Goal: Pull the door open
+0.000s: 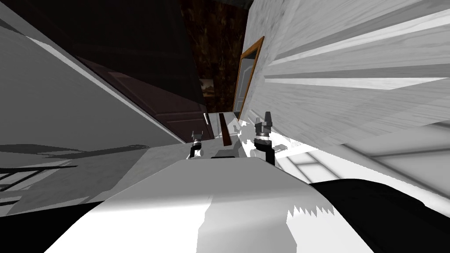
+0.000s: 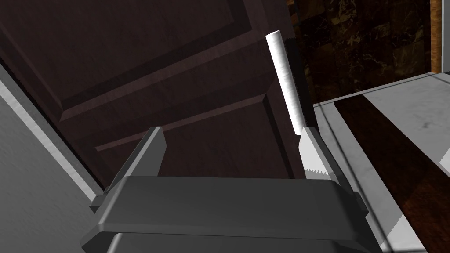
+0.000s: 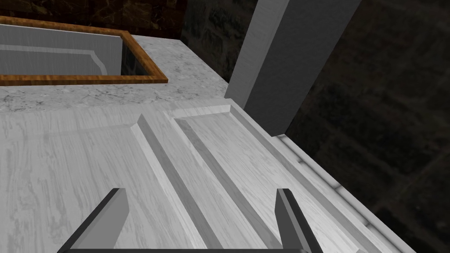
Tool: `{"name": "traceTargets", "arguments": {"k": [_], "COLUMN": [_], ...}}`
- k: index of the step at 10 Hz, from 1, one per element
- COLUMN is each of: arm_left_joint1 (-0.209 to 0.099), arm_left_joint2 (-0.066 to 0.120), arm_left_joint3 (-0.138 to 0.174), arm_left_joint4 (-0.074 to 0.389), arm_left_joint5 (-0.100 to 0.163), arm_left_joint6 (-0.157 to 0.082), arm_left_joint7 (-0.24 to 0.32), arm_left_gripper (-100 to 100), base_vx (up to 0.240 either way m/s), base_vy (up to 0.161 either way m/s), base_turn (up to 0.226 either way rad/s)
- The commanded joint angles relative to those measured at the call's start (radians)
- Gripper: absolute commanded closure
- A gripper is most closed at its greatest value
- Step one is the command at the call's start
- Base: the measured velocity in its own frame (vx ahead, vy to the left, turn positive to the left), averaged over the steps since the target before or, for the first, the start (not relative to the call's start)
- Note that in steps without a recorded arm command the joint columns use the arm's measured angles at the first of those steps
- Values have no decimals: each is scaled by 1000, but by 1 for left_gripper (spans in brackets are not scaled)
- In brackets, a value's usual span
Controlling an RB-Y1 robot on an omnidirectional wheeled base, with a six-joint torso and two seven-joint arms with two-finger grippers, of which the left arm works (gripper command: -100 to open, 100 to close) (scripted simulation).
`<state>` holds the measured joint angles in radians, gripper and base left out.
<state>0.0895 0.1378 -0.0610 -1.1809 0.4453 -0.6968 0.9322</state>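
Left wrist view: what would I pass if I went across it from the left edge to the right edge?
grey wall → dark brown panelled door → white bar handle → dark marbled wall → orange-brown wooden frame

Place: I take this for a home, at a doorway between rooms.
Door: a dark door [image 1: 145, 88] with raised panels stands on my left, a white bar handle [image 2: 285, 83] at its edge.
Panelling: white panelling [image 1: 351, 79] with a wood grain runs along my right.
Frame: a brown wooden frame [image 1: 248, 74] is set in a pale wall.
Beyond: a dark brown marbled wall [image 1: 215, 52].
Floor: a pale floor [image 2: 395, 94] crossed by a dark wood strip [image 2: 395, 153].
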Motion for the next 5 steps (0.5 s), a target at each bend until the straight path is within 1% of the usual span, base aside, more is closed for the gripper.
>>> {"name": "traceTargets", "arguments": {"k": [1,5], "arm_left_joint1": [-14,-60], "arm_left_joint2": [2,12], "arm_left_joint3": [-2,-7], "arm_left_joint4": [45,171], "arm_left_joint5": [22,76], "arm_left_joint6": [-13,-47], "arm_left_joint7": [38,131], "arm_left_gripper": [-100,-100], "base_vx": [77,98], "base_vy": [30,34], "base_turn": [-159,-160]}}
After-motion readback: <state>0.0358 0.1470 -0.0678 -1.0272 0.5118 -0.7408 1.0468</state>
